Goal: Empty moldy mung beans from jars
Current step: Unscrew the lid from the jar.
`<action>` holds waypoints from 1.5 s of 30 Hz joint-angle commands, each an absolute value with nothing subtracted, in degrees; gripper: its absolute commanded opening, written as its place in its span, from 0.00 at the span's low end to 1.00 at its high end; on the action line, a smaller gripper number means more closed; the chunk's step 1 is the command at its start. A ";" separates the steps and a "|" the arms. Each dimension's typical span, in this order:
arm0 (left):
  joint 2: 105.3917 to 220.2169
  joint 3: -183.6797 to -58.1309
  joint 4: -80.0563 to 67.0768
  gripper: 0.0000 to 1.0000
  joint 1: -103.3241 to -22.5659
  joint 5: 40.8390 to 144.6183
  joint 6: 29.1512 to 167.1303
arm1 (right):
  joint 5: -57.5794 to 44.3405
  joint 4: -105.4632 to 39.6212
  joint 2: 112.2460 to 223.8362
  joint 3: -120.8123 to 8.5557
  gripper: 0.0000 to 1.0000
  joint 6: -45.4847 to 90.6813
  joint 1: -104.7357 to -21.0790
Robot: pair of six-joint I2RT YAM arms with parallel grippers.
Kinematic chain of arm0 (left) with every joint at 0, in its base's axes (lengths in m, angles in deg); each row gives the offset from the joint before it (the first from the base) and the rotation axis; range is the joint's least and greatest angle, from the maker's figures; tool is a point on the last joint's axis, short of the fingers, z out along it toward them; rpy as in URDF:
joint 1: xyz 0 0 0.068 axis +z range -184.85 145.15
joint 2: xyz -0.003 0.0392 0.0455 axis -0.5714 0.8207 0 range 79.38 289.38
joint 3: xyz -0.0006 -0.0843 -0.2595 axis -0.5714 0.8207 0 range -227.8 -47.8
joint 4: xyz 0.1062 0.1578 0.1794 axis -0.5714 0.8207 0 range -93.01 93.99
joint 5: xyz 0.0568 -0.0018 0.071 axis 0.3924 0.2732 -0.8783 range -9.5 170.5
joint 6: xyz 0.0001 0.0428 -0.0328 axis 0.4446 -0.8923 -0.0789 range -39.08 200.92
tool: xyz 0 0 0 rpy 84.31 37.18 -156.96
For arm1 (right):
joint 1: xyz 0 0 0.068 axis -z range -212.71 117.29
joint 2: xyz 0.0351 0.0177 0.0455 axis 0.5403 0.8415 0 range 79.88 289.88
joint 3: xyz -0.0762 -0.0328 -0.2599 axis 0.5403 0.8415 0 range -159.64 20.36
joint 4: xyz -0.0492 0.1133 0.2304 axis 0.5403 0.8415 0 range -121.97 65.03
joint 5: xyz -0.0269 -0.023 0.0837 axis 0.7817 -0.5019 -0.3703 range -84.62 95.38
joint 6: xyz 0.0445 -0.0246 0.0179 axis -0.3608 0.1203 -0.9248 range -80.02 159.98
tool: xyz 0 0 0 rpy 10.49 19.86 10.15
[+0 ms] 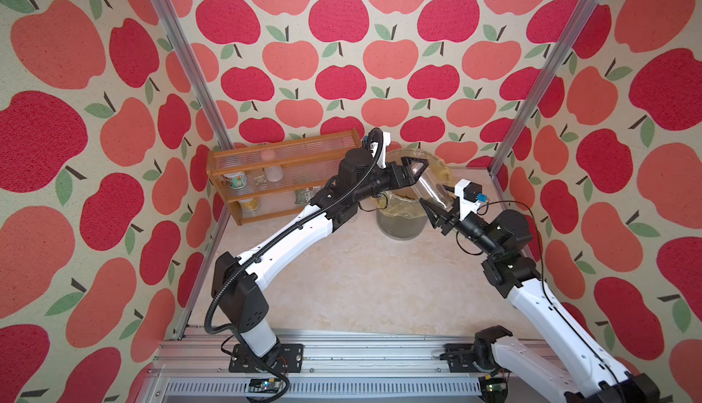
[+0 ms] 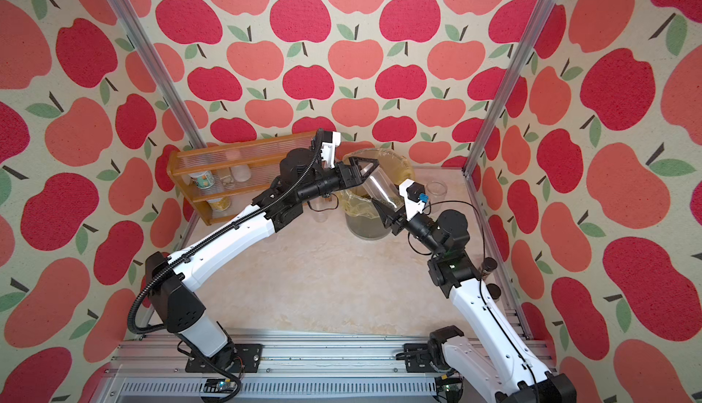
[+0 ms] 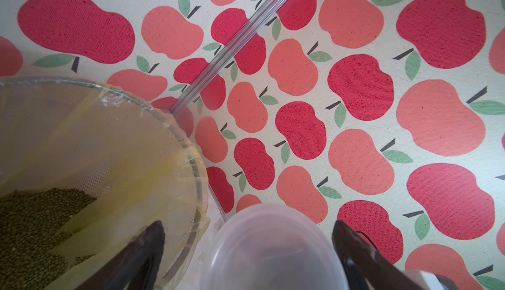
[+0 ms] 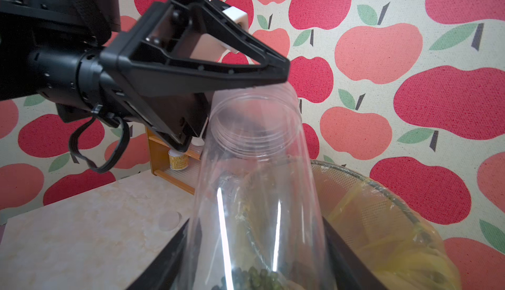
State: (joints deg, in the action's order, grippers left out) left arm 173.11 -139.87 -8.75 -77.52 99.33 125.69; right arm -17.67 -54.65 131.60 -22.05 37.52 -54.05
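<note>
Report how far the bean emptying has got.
Done: mung beans lie in the lined bin, and a short jar stands on the table, seemingly empty. In hand: the right gripper holds a lidded tall jar tilted by the bin, leftover beans at its base; the left gripper, jaws open, sits at its mouth. Left: take the lid off and tip those out.

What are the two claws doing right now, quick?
Left claw: open, around the mouth of the clear jar, not gripping it.
Right claw: closed on the clear jar, holding it tilted.
</note>
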 commanded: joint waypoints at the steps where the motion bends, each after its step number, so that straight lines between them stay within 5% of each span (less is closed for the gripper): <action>1: 167.51 -136.40 -15.58 1.00 -75.69 101.32 122.67 | -19.18 -57.35 129.97 -21.96 0.46 33.60 -53.30; 14: 162.33 -121.63 -37.51 0.97 -75.14 109.27 127.98 | -28.81 -69.41 133.15 -20.70 0.48 18.43 -52.11; 45: 170.80 -127.87 -39.30 0.87 -74.79 113.46 133.84 | -30.17 -80.31 136.38 -18.49 0.46 11.40 -52.04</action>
